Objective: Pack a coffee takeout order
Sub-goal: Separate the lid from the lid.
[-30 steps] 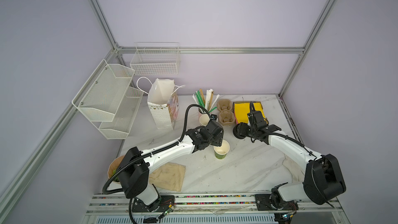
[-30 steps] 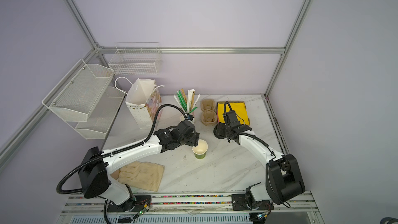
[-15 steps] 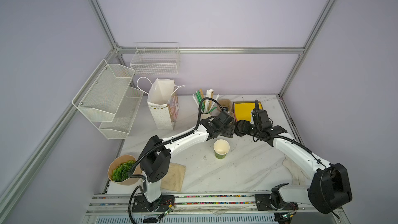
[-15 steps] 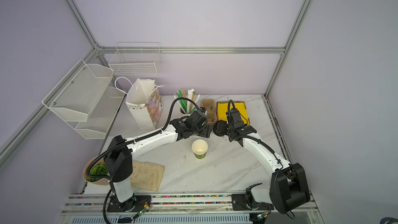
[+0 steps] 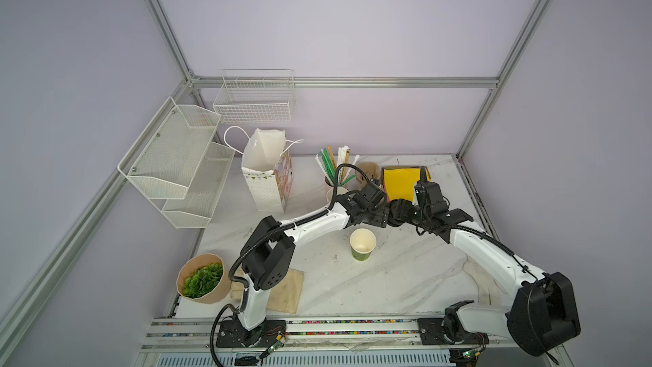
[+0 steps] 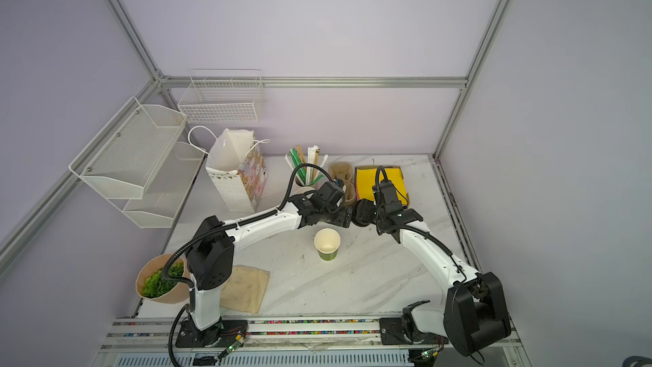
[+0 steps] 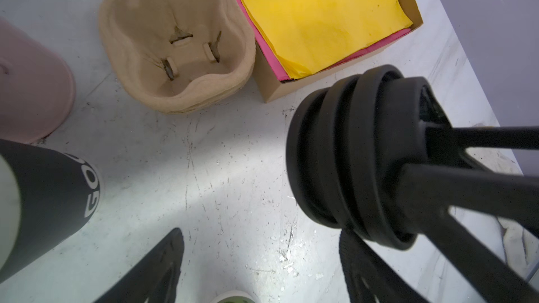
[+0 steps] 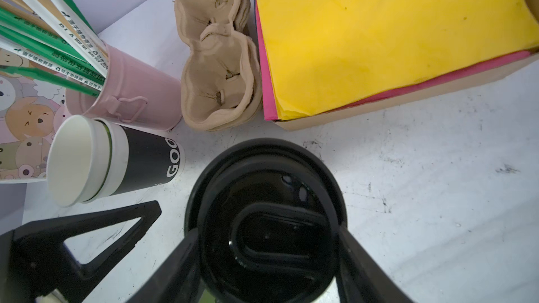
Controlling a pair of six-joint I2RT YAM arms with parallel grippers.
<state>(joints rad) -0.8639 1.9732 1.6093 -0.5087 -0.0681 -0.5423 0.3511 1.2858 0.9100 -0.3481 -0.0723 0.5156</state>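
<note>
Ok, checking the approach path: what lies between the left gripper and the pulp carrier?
Only bare tabletop, per the left wrist view, from left gripper to carrier.

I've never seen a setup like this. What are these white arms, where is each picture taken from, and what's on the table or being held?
These are two robot arms on a marble table, each ending in a two-fingered gripper. The top views look down from two overhead cameras; the other two pictures come from cameras on the arms' wrists. On the table: an open green cup, a gift bag, a pink holder of straws, nested cups, a brown pulp cup carrier and yellow paper in a box. The right gripper holds a stack of black lids; the left gripper is open and empty.
</note>
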